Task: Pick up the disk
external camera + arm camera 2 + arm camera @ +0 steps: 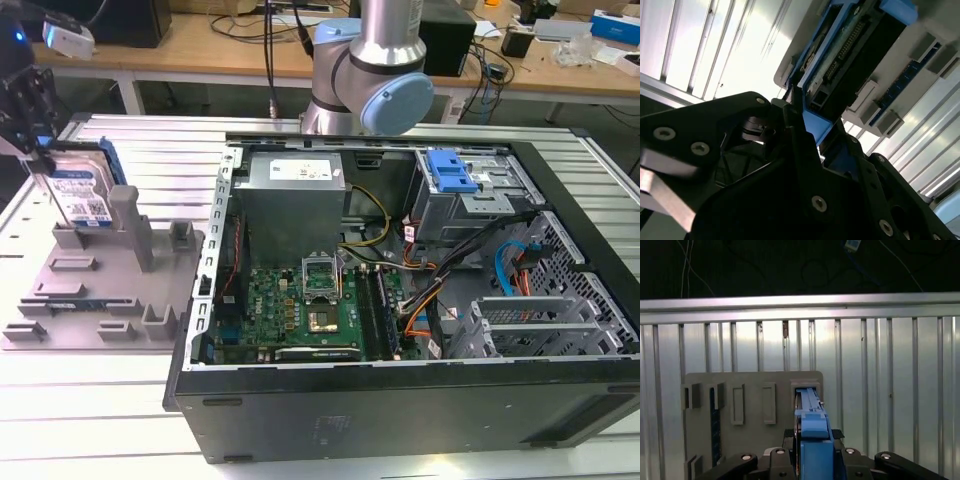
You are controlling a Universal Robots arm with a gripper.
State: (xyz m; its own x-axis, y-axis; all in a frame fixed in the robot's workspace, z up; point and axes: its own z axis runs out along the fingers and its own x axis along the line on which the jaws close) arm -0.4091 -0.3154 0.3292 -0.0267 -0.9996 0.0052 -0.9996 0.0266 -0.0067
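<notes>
The disk (90,190), silver with a blue-and-white label and blue side rails, stands on edge at a slot in the far corner of the grey moulded tray (90,300), at the exterior view's left. My gripper (55,195) comes down from above and is shut on the disk, one thin finger lying against its labelled face. In the first wrist view the disk's blue rail (810,400) runs edge-on between the black fingers of the gripper (813,450), over the tray (755,385). The second wrist view shows the disk's connector end (855,45) held in the gripper (807,125).
An open computer case (400,250) fills the middle and right of the ribbed metal table (100,400). A blue latch piece (450,175) on a grey cage sits inside it. The arm's base (375,70) stands behind the case. The tray's upright posts (125,215) stand close beside the disk.
</notes>
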